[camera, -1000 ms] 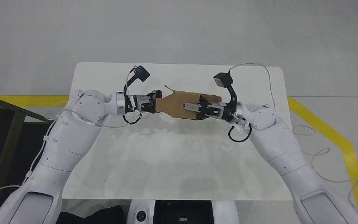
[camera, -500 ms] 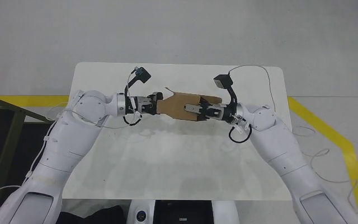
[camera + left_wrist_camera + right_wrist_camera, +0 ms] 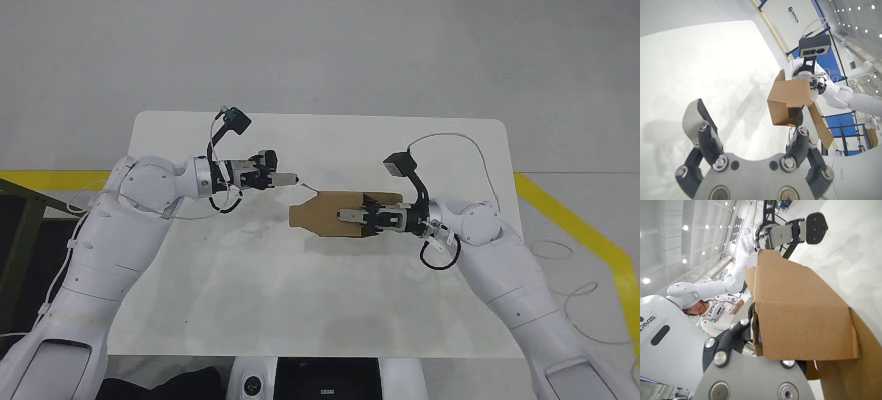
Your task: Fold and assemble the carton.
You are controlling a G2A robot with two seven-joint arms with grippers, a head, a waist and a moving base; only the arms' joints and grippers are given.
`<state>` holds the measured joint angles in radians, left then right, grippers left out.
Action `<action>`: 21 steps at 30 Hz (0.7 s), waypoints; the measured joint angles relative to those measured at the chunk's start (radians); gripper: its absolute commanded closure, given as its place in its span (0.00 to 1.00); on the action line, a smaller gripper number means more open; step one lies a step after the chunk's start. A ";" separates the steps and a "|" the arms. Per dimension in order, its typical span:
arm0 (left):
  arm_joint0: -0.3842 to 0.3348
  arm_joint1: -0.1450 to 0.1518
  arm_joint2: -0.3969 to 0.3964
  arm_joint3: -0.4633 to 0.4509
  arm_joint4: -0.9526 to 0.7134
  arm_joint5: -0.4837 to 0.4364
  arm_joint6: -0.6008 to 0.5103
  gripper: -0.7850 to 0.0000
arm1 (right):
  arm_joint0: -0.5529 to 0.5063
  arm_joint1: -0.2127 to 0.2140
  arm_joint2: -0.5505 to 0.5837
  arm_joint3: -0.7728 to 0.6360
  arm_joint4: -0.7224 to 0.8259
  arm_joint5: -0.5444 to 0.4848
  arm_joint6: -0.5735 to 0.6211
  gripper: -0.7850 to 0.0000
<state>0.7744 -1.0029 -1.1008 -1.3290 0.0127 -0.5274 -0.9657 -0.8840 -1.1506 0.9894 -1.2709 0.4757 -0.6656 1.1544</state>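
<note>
Left tool (image 3: 297, 182) has released and retreated left, fingers spread. Right tool (image 3: 352, 215) grips the carton (image 3: 318, 213), lengthwise left-right, mouth leftward.

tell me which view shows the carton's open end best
The left wrist view: it looks into the carton through its open end. The top view shows its upper panel, held by the right hand; the right wrist view, one panel close up.

The right gripper's (image 3: 350, 215) fingertips are being covered, in the right wrist view, by the carton (image 3: 800, 317) clamped between them, and a flap (image 3: 853, 380) is being cut off by that picture's edge. In the left wrist view, the carton's open end is being partly hidden behind a fingertip (image 3: 799, 118) of the left gripper (image 3: 751, 111).
</note>
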 measured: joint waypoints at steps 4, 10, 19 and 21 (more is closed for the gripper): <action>-0.010 -0.001 -0.001 0.014 -0.007 0.017 0.012 0.00 | -0.021 0.005 -0.006 -0.028 0.006 0.016 0.016 1.00; -0.013 -0.007 0.028 0.002 -0.002 0.013 0.003 0.00 | -0.014 0.002 -0.027 -0.036 0.012 0.011 0.011 1.00; -0.011 -0.005 0.037 -0.016 -0.034 -0.029 -0.063 0.00 | 0.016 -0.002 -0.020 -0.007 -0.004 -0.030 -0.030 1.00; -0.011 -0.004 0.036 -0.016 -0.034 -0.033 -0.067 0.00 | 0.023 -0.004 -0.021 -0.006 -0.006 -0.032 -0.033 1.00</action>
<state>0.7631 -1.0067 -1.0652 -1.3445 -0.0213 -0.5603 -1.0331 -0.8608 -1.1542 0.9681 -1.2768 0.4692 -0.6979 1.1215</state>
